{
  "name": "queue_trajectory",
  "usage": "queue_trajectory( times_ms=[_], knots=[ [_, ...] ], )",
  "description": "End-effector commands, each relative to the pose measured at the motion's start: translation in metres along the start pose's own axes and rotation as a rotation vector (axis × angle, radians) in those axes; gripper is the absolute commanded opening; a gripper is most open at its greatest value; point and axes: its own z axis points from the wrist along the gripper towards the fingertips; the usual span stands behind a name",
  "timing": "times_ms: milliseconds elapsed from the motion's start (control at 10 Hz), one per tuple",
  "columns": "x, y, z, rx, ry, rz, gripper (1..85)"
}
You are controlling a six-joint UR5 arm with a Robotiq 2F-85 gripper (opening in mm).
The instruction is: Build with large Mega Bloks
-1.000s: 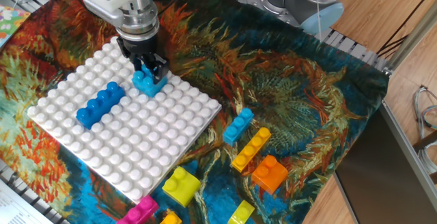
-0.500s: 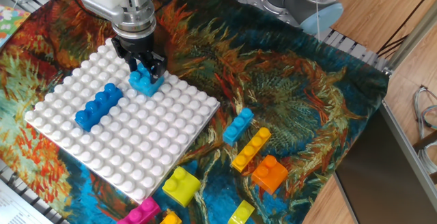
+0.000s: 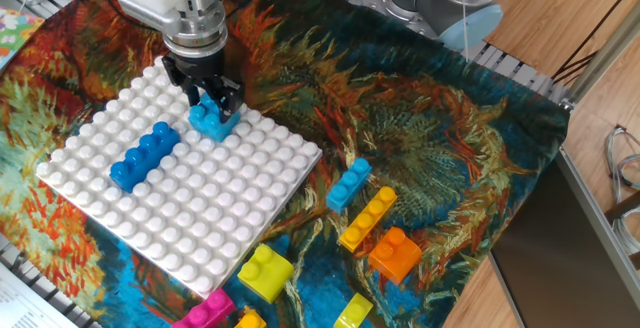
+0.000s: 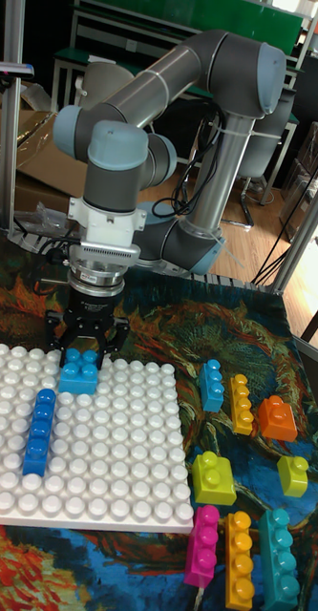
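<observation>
A light blue Mega Blok sits on the white studded baseplate near its far edge, and my gripper is shut on it from above, with a black finger on either side. The tall fixed view shows that light blue brick under the gripper on the baseplate. A long dark blue brick stands on the plate to the left, apart from the gripper; it shows as the dark blue brick in the tall view.
Loose bricks lie on the patterned cloth right of and in front of the plate: light blue, yellow-orange, orange, yellow-green, pink. Wooden floor shows beyond the table at the right.
The gripper with the light blue brick moved slightly left and away, and the baseplate shifted a little with it. Over the last half second nothing has moved.
</observation>
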Motion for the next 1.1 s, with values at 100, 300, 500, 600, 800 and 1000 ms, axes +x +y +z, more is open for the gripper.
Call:
queue_trajectory(
  times_ms=[100, 300, 500, 600, 800, 1000],
  knots=[
    [-0.004, 0.003, -0.002, -0.023, -0.013, -0.009, 72.0],
    [-0.004, 0.001, -0.005, -0.024, -0.013, -0.024, 72.0],
    [0.000, 0.002, -0.022, -0.034, 0.007, -0.031, 71.7],
    [0.001, 0.002, -0.027, -0.034, 0.008, -0.036, 70.7],
    [-0.001, -0.001, -0.030, -0.033, -0.001, -0.030, 56.3],
    [0.004, 0.002, -0.034, -0.041, 0.023, 0.035, 2.7]
  ],
)
